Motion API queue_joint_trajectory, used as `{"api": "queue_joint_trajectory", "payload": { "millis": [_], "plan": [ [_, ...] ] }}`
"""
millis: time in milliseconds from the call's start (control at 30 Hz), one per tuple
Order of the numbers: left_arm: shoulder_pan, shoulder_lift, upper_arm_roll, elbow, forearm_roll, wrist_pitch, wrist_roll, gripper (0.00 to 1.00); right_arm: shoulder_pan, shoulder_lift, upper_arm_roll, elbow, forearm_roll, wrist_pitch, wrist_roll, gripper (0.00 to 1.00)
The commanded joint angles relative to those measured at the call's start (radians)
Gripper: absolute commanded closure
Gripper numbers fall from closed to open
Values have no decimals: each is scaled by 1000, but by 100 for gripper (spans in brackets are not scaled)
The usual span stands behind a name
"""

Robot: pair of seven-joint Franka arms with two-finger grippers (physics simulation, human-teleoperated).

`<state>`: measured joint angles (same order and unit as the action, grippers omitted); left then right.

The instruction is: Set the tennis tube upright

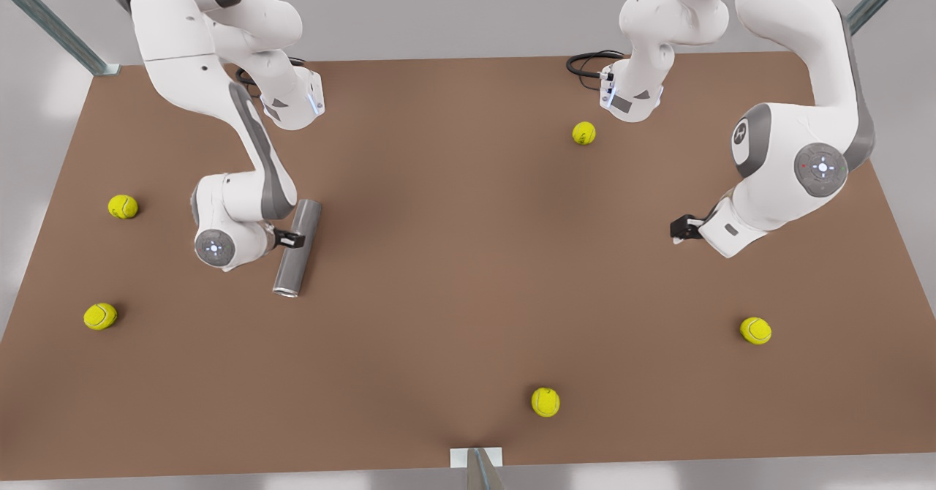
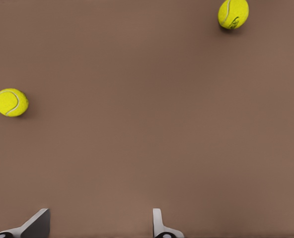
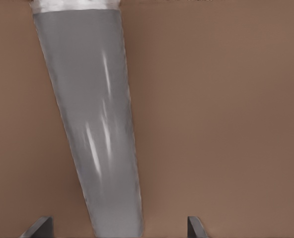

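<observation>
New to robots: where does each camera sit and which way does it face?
Front view: high above, looking down on the table, both arms and the tennis tube.
Left wrist view: on the left gripper, jaws open, facing table and two tennis balls.
Right wrist view: on the right gripper, jaws open astride the tennis tube, shared with front view.

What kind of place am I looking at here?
Probably a simulated robot test bench, not a real room: a plain brown table, metal frame struts at its corners, and just a tennis tube and scattered tennis balls.
</observation>
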<state>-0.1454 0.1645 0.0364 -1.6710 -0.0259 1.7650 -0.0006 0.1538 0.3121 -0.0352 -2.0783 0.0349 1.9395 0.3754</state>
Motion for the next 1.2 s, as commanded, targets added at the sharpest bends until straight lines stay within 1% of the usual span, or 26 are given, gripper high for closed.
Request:
{"api": "queue_joint_trajectory", "payload": {
  "millis": [0, 100, 200, 267, 333, 600, 667, 1100, 1133, 1167],
  "plan": [
    [14, 0, -3, 1, 1, -1, 5, 0, 1, 21, 0, -13, 10, 188, 405, 0],
    [15, 0, -3, 1, 1, -1, 5, 0, 10, 30, 0, -31, 11, 188, 386, 0],
    [15, 0, -3, 1, 1, -4, 5, 0, 12, 74, 0, -31, 11, 214, 355, 0],
    [15, 1, -3, 1, 1, -4, 5, 0, 21, 81, 0, -31, 11, 217, 162, 0],
    [15, 1, -3, 1, 1, -2, 5, 0, 21, 81, 0, -31, 11, 217, 65, 0],
    [17, -30, -12, 11, -2, 4, 5, 0, 33, 94, 0, -34, 11, 217, -173, 0],
    [17, -28, -12, 11, -2, 4, 5, 0, 35, 105, 0, -36, 13, 217, -207, 0],
    [17, -19, -12, 10, -3, 13, 4, 0, 18, 145, 0, -40, 34, 217, -193, 0],
    [17, -19, -12, 10, -3, 10, 2, 0, 16, 145, 0, -40, 34, 216, -193, 10],
    [17, -19, -12, 8, -3, 10, 1, 0, 16, 145, 0, -39, 34, 214, -201, 18]
  ]
}}
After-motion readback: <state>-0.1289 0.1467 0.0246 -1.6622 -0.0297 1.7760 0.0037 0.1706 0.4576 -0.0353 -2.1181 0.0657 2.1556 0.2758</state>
